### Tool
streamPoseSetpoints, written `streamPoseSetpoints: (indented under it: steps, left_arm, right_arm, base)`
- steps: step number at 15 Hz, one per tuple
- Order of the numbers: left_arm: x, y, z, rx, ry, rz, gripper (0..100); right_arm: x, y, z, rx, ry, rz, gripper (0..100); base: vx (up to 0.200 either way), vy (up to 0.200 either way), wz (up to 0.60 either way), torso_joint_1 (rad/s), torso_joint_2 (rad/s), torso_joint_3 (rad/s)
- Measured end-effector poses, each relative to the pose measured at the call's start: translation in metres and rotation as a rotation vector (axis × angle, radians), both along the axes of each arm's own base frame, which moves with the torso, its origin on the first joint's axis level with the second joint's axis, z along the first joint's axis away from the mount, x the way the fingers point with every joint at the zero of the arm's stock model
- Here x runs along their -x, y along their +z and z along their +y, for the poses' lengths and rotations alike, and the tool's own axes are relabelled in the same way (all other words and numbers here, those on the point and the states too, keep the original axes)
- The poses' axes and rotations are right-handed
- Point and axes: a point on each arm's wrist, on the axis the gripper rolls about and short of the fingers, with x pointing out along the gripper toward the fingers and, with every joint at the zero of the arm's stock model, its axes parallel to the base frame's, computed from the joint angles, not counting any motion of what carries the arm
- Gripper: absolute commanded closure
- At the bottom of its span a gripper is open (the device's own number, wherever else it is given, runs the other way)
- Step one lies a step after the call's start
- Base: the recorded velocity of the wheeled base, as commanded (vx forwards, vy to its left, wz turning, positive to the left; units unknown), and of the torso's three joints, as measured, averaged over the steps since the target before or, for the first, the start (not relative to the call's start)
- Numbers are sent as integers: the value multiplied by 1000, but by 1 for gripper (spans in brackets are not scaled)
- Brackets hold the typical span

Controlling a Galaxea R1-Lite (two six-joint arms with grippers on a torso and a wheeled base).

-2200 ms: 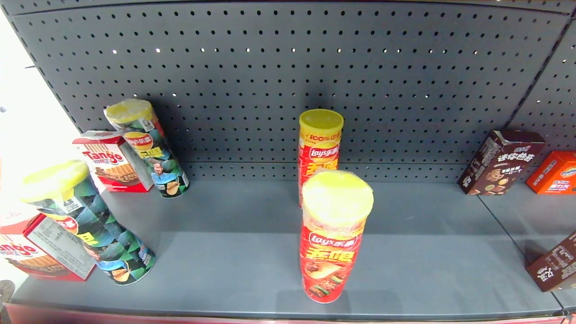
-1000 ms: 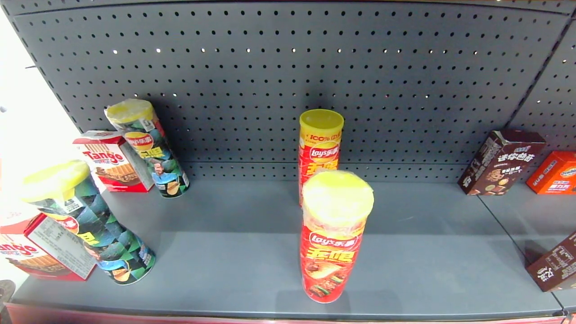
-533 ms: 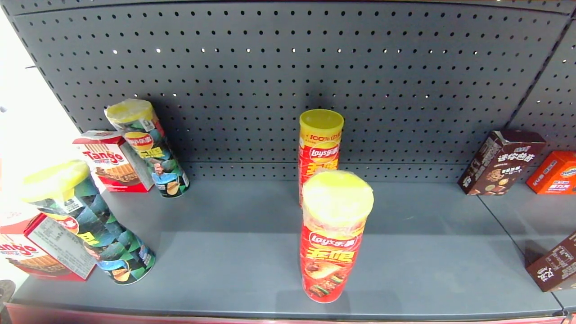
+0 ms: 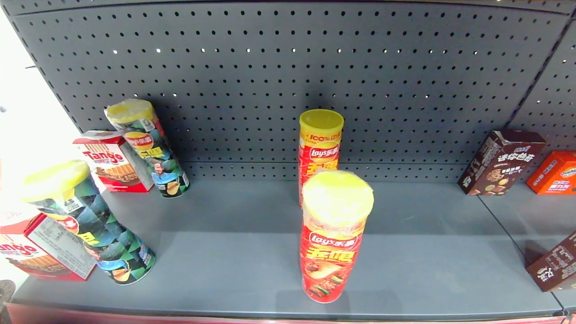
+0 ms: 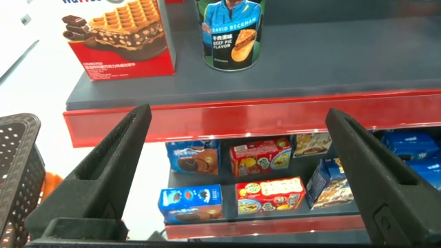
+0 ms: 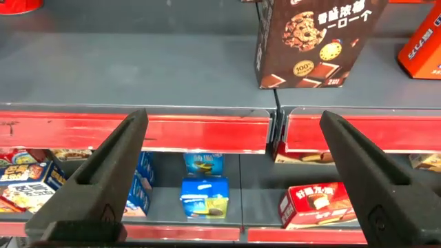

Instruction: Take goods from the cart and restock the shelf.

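Two red chip cans stand mid-shelf, one at the front (image 4: 335, 234) and one behind it (image 4: 319, 150) near the pegboard. Two green-patterned chip cans (image 4: 87, 222) (image 4: 146, 146) lean at the left beside red wafer boxes (image 4: 112, 159). My left gripper (image 5: 238, 169) is open and holds nothing; it hangs in front of the shelf's red front edge (image 5: 248, 114), below a green can (image 5: 231, 34) and a wafer box (image 5: 117, 34). My right gripper (image 6: 241, 169) is open too and holds nothing, before the shelf edge (image 6: 200, 131) under a brown cookie box (image 6: 310, 38).
Brown cookie boxes (image 4: 499, 162) (image 4: 553, 265) and an orange box (image 4: 555, 173) sit at the shelf's right. A black mesh basket (image 5: 17, 172) is beside the left gripper. Lower shelves hold small snack boxes (image 5: 265, 176) (image 6: 203, 189). Bare shelf (image 4: 234, 252) lies between the can groups.
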Motion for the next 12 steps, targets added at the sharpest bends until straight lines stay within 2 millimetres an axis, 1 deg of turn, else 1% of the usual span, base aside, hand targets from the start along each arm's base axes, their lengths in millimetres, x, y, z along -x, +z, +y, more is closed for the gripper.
streamPoseSetpoints:
  steps: [9,10,12]
  left_arm:
    - [0,0,0,8,16,0,0]
    - [0,0,0,8,16,0,0]
    - [0,0,0,8,13,1,0]
  right_arm:
    - [0,0,0,-2,3,-3,0]
    - [0,0,0,-1,3,-3,0]
    - [0,0,0,0,4,-2,0]
  base:
    - [0,0,0,0,0,0]
    - [-200,0,0,2,2,2]
    - [0,0,0,0,0,0]
